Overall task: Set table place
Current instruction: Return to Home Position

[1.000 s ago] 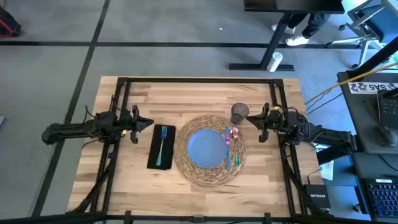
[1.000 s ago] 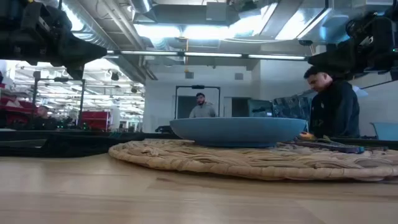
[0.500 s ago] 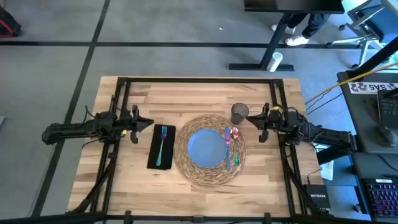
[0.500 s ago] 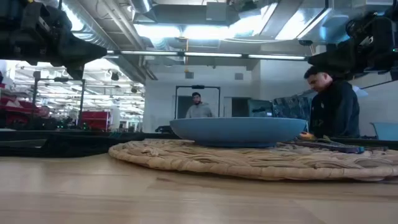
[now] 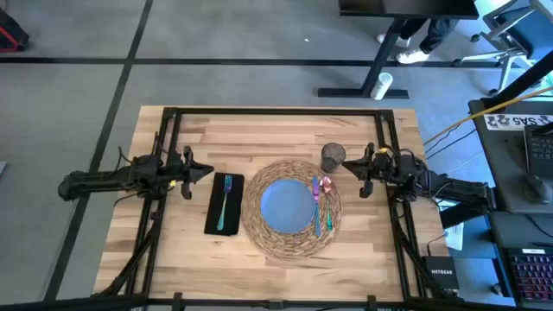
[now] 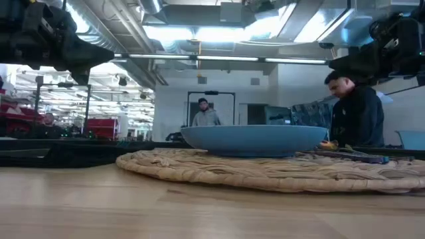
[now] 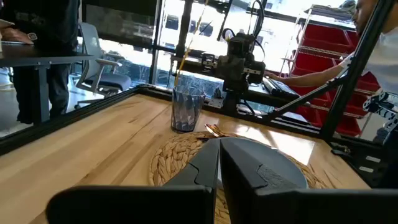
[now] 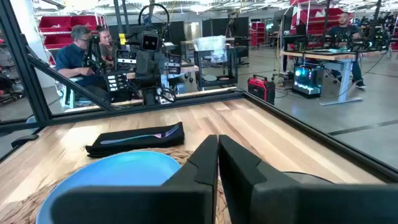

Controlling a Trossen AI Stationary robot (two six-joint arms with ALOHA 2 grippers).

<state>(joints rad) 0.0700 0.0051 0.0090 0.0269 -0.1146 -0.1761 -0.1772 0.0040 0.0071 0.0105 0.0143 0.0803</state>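
Note:
A round woven placemat (image 5: pixel 292 209) lies on the table (image 5: pixel 259 130) with a pale blue plate (image 5: pixel 287 207) on it. Colourful-handled cutlery (image 5: pixel 318 200) rests on the mat right of the plate. A grey cup (image 5: pixel 333 157) stands at the mat's far right edge. A black napkin (image 5: pixel 224 204) lies left of the mat with a teal fork (image 5: pixel 226 200) on top. My left gripper (image 5: pixel 210 171) hovers shut at the table's left, beyond the napkin's far end. My right gripper (image 5: pixel 346 165) hovers shut just right of the cup.
Black frame rails (image 5: pixel 164 147) run along the table's left and right sides under both arms. Bare wood lies at the far and near parts of the table. People (image 6: pixel 355 113) show in the room beyond.

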